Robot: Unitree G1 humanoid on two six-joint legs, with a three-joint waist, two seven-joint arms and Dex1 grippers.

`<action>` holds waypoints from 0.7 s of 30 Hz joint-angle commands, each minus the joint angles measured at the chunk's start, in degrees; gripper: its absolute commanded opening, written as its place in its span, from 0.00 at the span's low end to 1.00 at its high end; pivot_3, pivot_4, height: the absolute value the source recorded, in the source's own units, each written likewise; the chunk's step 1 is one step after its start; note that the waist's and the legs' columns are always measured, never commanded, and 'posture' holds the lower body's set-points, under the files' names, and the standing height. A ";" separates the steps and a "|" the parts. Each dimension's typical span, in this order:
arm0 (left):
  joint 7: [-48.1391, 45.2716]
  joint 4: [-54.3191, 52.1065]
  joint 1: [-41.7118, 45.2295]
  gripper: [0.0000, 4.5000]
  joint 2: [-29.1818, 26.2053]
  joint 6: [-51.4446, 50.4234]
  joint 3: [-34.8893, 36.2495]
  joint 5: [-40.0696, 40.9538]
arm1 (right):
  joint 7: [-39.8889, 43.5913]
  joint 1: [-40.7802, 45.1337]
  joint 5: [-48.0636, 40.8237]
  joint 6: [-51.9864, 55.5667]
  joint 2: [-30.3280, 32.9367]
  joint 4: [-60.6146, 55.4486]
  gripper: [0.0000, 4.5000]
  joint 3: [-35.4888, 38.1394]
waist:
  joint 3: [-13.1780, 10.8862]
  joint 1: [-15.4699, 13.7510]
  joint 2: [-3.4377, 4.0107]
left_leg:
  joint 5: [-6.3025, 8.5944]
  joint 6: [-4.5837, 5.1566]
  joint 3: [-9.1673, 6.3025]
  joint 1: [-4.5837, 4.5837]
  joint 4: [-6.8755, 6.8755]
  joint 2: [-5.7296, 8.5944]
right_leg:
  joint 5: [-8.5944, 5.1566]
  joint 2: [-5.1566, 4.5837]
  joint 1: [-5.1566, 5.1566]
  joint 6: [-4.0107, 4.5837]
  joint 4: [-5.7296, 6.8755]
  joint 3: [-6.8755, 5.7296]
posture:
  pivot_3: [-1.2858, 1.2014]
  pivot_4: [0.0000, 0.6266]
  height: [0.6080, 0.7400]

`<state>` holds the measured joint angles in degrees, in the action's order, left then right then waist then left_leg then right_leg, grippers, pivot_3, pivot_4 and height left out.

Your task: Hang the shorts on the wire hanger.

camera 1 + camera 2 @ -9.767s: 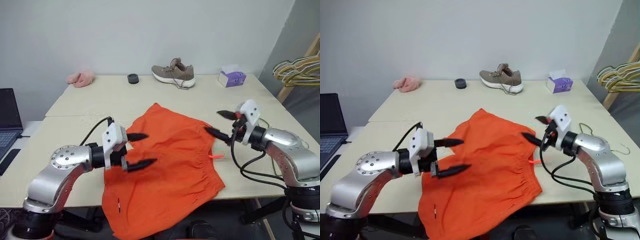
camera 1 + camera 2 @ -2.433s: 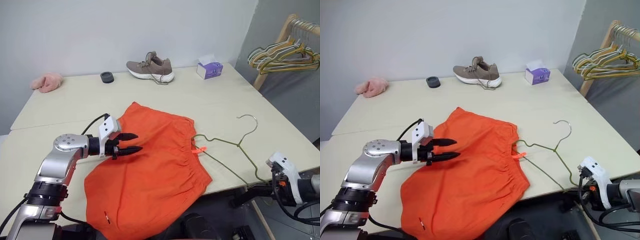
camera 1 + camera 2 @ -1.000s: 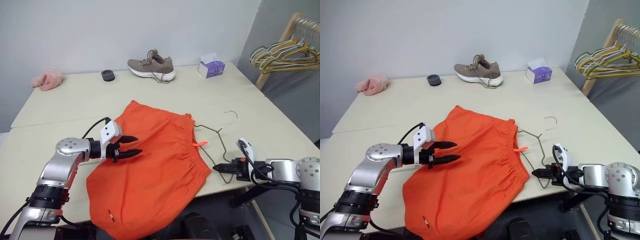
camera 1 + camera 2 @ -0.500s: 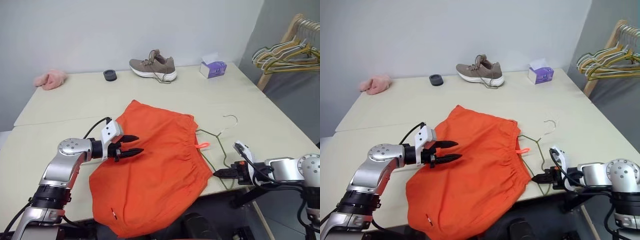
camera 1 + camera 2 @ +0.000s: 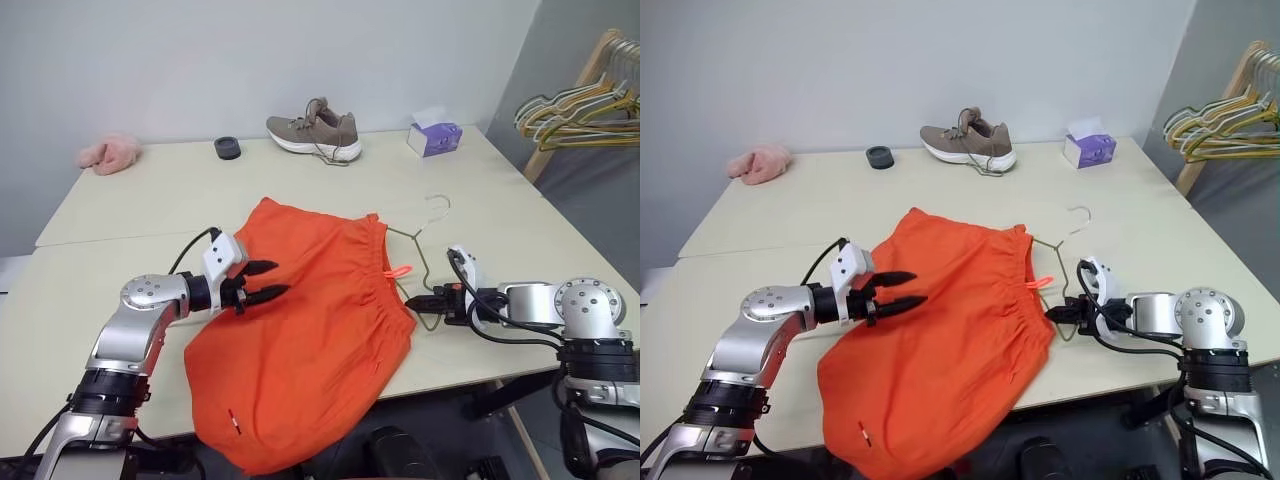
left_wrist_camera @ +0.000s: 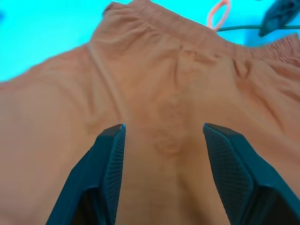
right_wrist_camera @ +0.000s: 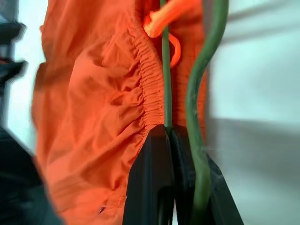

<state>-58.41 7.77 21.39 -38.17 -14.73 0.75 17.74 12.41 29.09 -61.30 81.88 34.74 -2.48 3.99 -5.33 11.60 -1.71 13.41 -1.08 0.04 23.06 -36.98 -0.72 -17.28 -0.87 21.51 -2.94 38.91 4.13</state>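
Note:
The bright orange shorts (image 5: 305, 320) lie spread on the table (image 5: 150, 210), their lower part hanging over the near edge. My left gripper (image 5: 262, 281) hovers open just above the shorts' left half; in the left wrist view its fingers (image 6: 109, 164) stand apart with nothing between them. My right gripper (image 5: 421, 301) is shut on the lower corner of the thin wire hanger (image 7: 202, 84), right beside the gathered waistband and the orange drawstring (image 5: 397, 270). The hanger's hook (image 5: 440, 204) points away toward the back of the table.
At the back of the table stand a brown shoe (image 5: 316, 131), a purple tissue box (image 5: 434, 137), a small black round thing (image 5: 227, 148) and a pink fluffy cloth (image 5: 110, 154). A wooden rack with a bunch of hangers (image 5: 585, 100) stands at the far right.
My right gripper has carried the hanger's corner to the left, close to the waistband. The left gripper has come down and its fingers stand closer together. The camera has shifted.

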 commanded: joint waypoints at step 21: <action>-21.02 11.30 21.89 1.00 -6.37 13.11 -4.86 -4.21 | 29.71 3.00 48.38 -42.10 15.27 -22.09 0.00 -30.04 | 0.07 0.04 -0.02 | -0.01 -0.02 0.04 0.18 -0.04 0.05 | 0.11 -0.06 0.26 0.16 0.08 -0.14 | 0.43 0.04 1.00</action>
<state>-76.63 20.23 41.92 -43.41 -3.04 -3.09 14.20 41.21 31.08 -14.83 41.85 49.77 -22.39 -26.62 -5.26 11.64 -1.73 13.40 -1.10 0.08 23.24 -37.02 -0.67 -17.17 -0.94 21.77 -2.78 38.99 3.99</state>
